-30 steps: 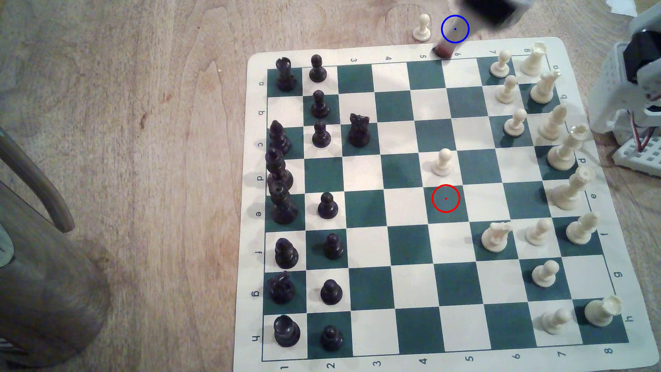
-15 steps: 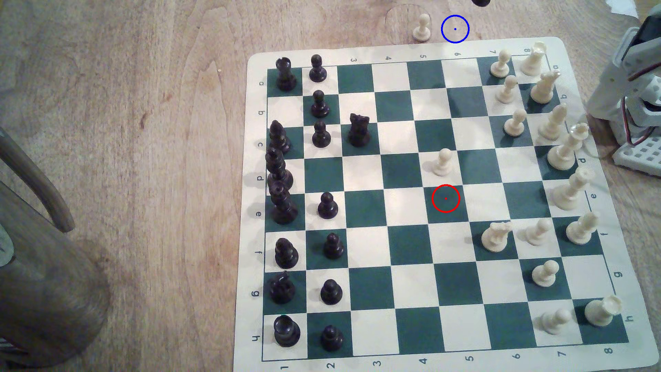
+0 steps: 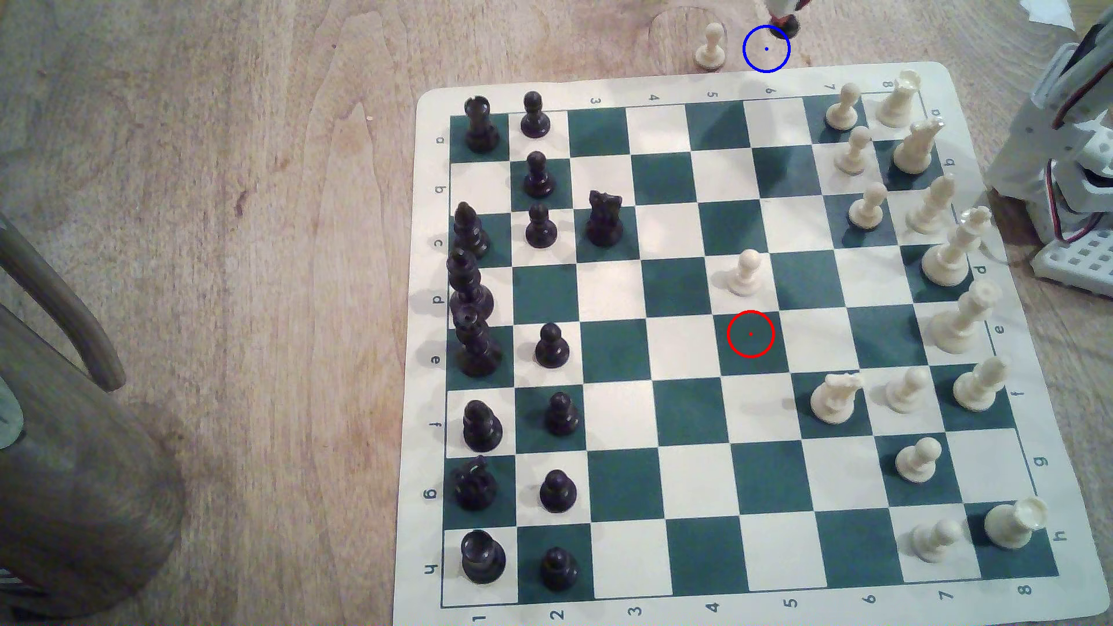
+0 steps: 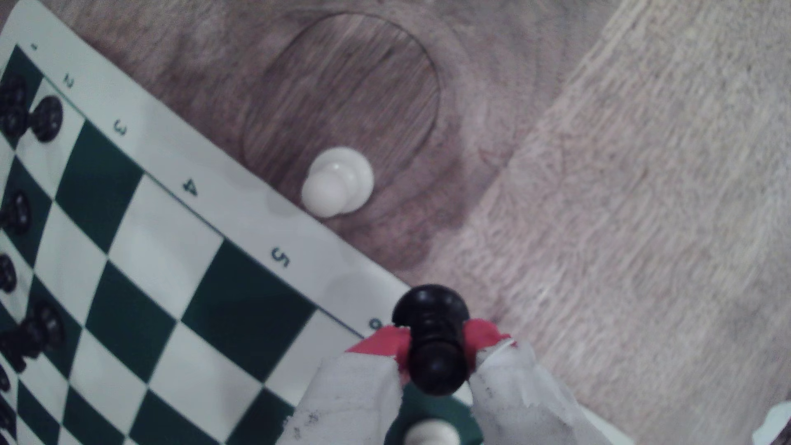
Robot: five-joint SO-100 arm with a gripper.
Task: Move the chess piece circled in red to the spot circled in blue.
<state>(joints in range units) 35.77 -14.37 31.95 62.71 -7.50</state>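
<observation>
So the fingers (image 4: 436,346), wrapped in white tape with red tips, are clamped on the neck of the black pawn (image 4: 433,338) from both sides. In the exterior view that pawn (image 3: 786,25) sits at the top edge of the frame, its base right at the upper-right rim of the blue ring (image 3: 766,49) on the bare wood tabletop (image 3: 241,180). A cream pawn (image 3: 710,47) stands just beside the ring, on the exterior view's left. The red ring (image 3: 750,334) marks a green square mid-board with nothing on it.

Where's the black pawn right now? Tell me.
The black pawn sits clamped in the gripper at the exterior view's top edge, just off the blue ring, right of the white pawn.
</observation>
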